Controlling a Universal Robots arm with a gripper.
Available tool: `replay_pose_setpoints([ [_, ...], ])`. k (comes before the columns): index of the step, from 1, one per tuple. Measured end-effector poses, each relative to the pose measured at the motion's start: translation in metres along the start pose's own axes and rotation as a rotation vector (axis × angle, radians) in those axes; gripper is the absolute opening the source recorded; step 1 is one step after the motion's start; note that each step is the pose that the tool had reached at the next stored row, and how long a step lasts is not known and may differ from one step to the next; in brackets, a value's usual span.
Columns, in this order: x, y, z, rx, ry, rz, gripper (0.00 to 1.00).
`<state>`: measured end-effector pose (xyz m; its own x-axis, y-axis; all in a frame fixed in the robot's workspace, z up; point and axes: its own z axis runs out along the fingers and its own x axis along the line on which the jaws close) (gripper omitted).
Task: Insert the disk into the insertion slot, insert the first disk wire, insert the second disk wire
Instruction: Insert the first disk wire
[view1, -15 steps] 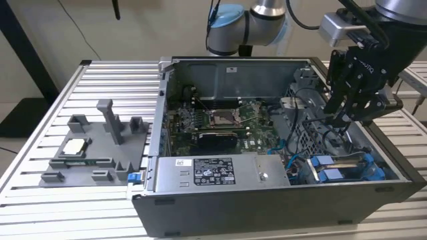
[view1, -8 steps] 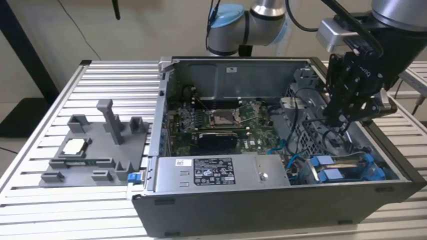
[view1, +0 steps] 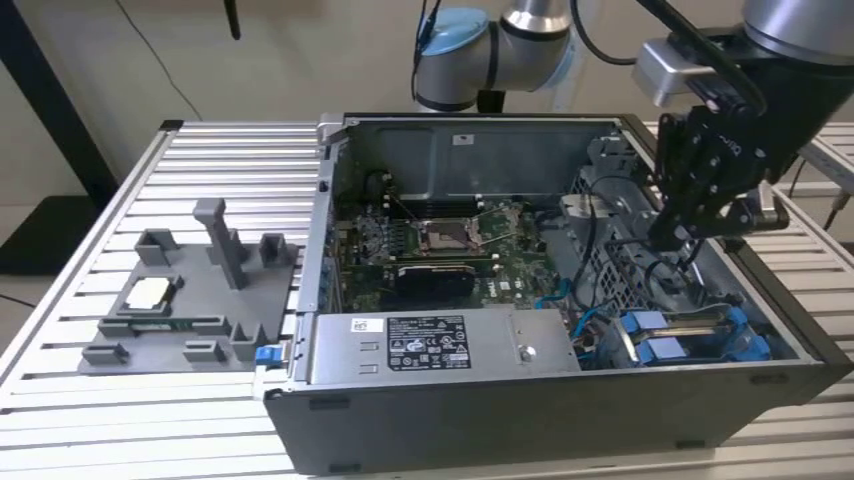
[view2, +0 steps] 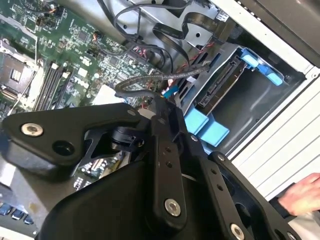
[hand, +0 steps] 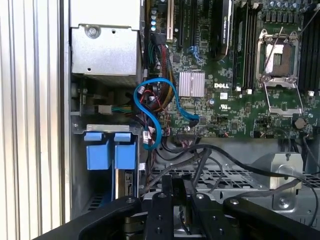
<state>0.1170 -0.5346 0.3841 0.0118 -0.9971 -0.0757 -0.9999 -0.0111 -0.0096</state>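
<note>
The disk (view2: 220, 86) lies inside the insertion slot (view2: 262, 107), the grey metal bay at the case's corner. Its blue carrier tabs (view2: 206, 127) face the motherboard. In the exterior view the disk's carrier (view1: 663, 338) sits in the insertion slot (view1: 787, 342) at the case's near right corner. In the first wrist view the blue tabs (hand: 111, 150) stand side by side at the bay mouth. My gripper (view2: 160, 102) hangs inside the case above the drive cage, a little way from the tabs, shut on a black wire (view2: 134, 83). It also appears as the gripper (view1: 675, 238) and the gripper (hand: 175, 186).
A silver power-supply box (view1: 441, 345) fills the case's front. The motherboard (hand: 240, 95) lies beyond, with a blue cable (hand: 152, 102) looping over it. A grey fixture (view1: 187, 300) stands on the slatted table at the exterior view's left. A person's hand (view2: 301, 195) rests outside the case.
</note>
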Motion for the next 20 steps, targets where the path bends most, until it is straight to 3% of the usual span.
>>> replay_pose_setpoints([
  [8, 0.0004, -0.0028, 0.0003, -0.0010, 0.0195, 0.000, 0.19],
  [20, 0.0084, -0.0115, 0.0008, -0.0066, 0.0329, 0.001, 0.19],
])
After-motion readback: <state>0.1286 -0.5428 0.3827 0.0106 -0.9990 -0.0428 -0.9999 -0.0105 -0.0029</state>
